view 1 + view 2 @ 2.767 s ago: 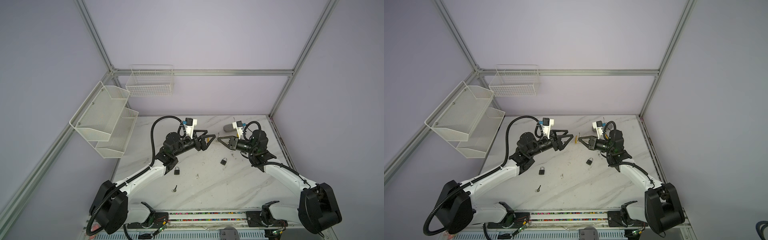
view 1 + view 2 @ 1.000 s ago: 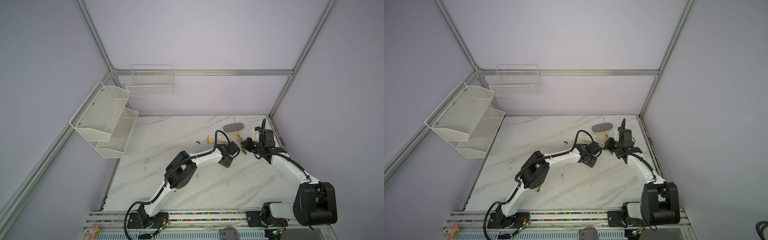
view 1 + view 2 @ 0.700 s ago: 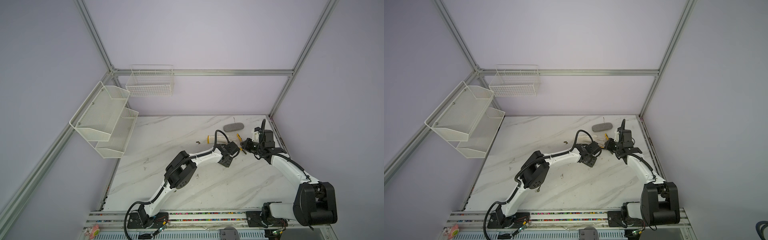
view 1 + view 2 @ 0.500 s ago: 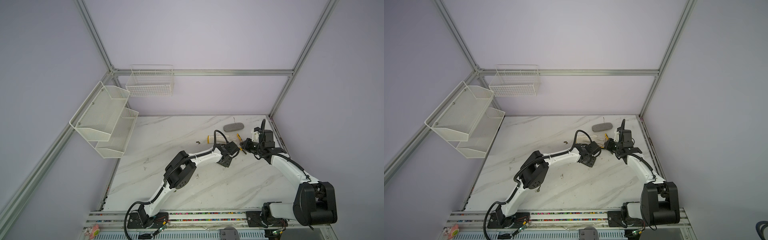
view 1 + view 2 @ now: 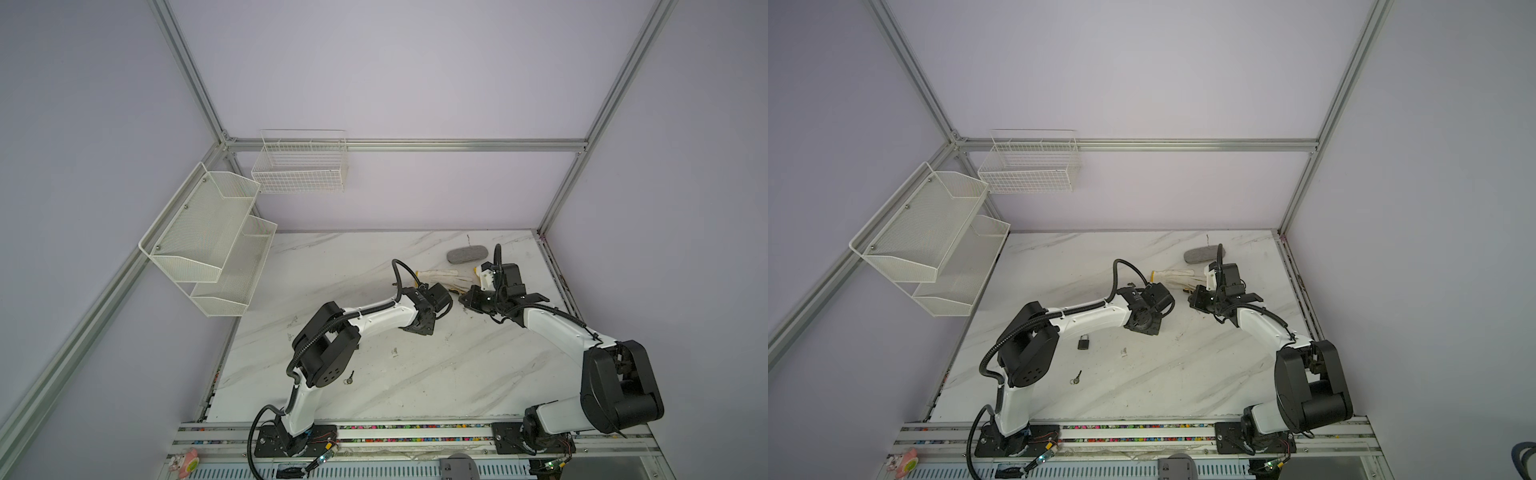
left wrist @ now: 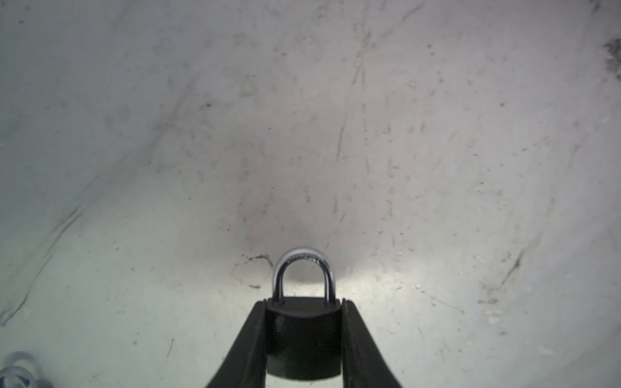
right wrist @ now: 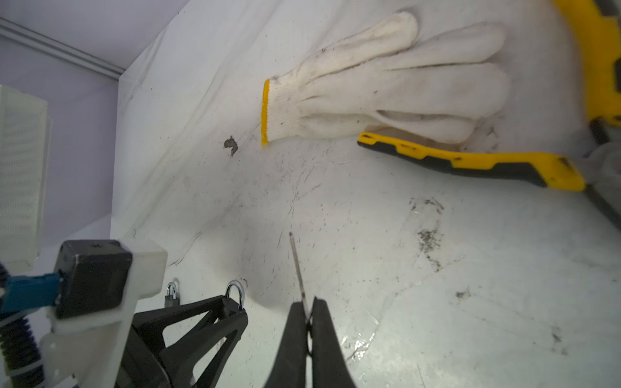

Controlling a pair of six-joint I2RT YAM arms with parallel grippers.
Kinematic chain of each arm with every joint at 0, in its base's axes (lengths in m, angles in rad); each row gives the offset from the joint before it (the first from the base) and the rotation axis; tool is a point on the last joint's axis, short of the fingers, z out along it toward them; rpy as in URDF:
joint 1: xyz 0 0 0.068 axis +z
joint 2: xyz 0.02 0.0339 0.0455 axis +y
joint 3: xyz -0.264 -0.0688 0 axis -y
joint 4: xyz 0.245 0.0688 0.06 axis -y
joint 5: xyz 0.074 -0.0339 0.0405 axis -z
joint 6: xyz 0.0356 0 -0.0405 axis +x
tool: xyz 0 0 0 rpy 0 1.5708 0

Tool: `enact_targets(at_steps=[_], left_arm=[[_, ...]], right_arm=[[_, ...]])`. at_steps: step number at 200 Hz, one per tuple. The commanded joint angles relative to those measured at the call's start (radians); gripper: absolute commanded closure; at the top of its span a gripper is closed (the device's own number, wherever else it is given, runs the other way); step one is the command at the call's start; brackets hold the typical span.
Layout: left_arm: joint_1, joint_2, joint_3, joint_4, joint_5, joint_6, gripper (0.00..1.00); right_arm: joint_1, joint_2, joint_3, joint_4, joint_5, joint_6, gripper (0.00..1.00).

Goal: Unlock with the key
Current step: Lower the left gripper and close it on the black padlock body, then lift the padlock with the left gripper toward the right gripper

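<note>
**benchrat:** So where is this one at? The right gripper [image 7: 305, 307] has its jaws pinched tight on the key [image 7: 297, 265], with the thin blade poking straight out past the tips. The left gripper [image 6: 304, 302] is clamped on the body of the black padlock [image 6: 304, 339]. Its shackle [image 6: 304, 265] sticks out beyond the fingers and sits closed in the body.

**lockfan:** Then both pickups look done, but the real job isn't. The key isn't in the lock, nothing is turned and the shackle isn't popped. In the right wrist view the left gripper sits just beside the right one, not touching it. The shackle points roughly the same way as the key blade. The tip aims at the bare marble table [image 7: 369, 268], not at the lock.

**benchrat:** Keyhole?

**lockfan:** Can't make it out. It's probably on the end facing back between the left fingers. If so, one arm likely has to swing round before the key can go in.

**benchrat:** Further out, a second padlock [image 5: 1083, 342] and a spare key [image 5: 1076, 378] lie on the table near the left arm [image 5: 1092, 316], with nothing touching them. A white glove [image 7: 386, 90] and a yellow-handled tool [image 7: 470, 161] lie beyond the key tip, well apart from it.
</note>
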Motion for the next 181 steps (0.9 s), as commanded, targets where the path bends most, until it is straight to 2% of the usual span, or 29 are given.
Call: enact_targets(at_steps=[1, 78, 127, 154, 181], left_arm=[[0.014, -0.063, -0.083, 0.009, -0.041, -0.086, 0.71], [0.035, -0.065, -0.161, 0.031, -0.031, -0.157, 0.70], [0.039, -0.077, -0.197, 0.040, 0.026, -0.181, 0.64], [0.039, -0.084, -0.212, 0.041, 0.040, -0.206, 0.57], [0.039, -0.091, -0.222, 0.047, 0.051, -0.226, 0.58]], right_arm=[[0.049, 0.008, -0.015, 0.035, -0.010, 0.025, 1.00], [0.129, 0.001, -0.050, 0.065, 0.001, 0.071, 1.00], [0.143, 0.008, -0.049, 0.060, 0.006, 0.069, 1.00], [0.144, 0.016, -0.041, 0.052, 0.010, 0.063, 1.00], [0.145, 0.026, -0.035, 0.042, 0.009, 0.052, 1.00]])
